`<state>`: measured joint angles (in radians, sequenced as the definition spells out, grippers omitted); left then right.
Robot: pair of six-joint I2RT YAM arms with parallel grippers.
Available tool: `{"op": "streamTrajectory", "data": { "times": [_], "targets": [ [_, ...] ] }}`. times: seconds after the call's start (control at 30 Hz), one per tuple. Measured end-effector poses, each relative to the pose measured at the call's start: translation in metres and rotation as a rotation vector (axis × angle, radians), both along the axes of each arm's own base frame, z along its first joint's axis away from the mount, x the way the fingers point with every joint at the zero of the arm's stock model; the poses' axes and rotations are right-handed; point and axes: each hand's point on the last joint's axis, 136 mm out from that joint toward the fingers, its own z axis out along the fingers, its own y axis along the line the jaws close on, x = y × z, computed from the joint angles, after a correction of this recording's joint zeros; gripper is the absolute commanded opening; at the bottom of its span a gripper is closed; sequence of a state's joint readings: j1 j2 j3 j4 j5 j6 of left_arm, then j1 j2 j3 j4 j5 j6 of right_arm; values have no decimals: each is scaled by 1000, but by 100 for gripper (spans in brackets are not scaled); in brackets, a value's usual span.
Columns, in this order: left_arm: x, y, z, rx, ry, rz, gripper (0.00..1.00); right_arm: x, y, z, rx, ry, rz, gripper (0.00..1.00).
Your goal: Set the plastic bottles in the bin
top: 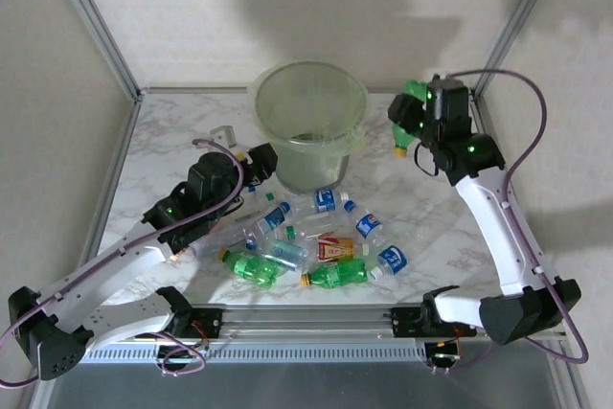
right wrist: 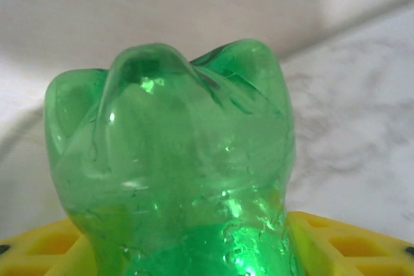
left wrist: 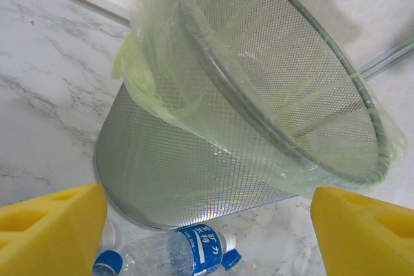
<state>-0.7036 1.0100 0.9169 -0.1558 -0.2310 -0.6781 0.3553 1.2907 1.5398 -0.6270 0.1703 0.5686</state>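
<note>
**Op:** R wrist cam: green bottle [right wrist: 174, 159] base right at the lens, right end effector [top: 421, 131] pinching it.
**Sup:** Overhead?
**Op:** I see it held just right of the bin [top: 297, 165]. Left end effector [left wrist: 207, 240] spread, low by bin base. Other bottles [top: 316, 241] lie on counter [top: 172, 155].

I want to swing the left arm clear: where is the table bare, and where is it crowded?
Bare marble between the bottle pile and the right arm, and left of the bin by the wall. Crowded in front of the bin. Right gripper holds a green bottle.
</note>
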Motion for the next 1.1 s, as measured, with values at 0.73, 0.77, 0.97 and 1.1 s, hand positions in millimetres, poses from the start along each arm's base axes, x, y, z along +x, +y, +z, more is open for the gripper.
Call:
{"op": "streamTrajectory", "data": {
  "times": [0.73, 0.77, 0.97, 1.1],
  "targets": [
    [-2, 59, -10, 48, 66, 188, 82, 74, 164, 8, 13, 0, 314, 68],
    [-2, 66, -10, 43, 67, 205, 82, 74, 164, 7, 11, 2, 314, 70],
    [-8, 90, -34, 46, 116, 262, 83, 74, 166, 8, 10, -4, 318, 84],
    [-13, 84, -53, 60, 164, 215, 84, 72, 167, 10, 9, -8, 323, 87]
  ]
}}
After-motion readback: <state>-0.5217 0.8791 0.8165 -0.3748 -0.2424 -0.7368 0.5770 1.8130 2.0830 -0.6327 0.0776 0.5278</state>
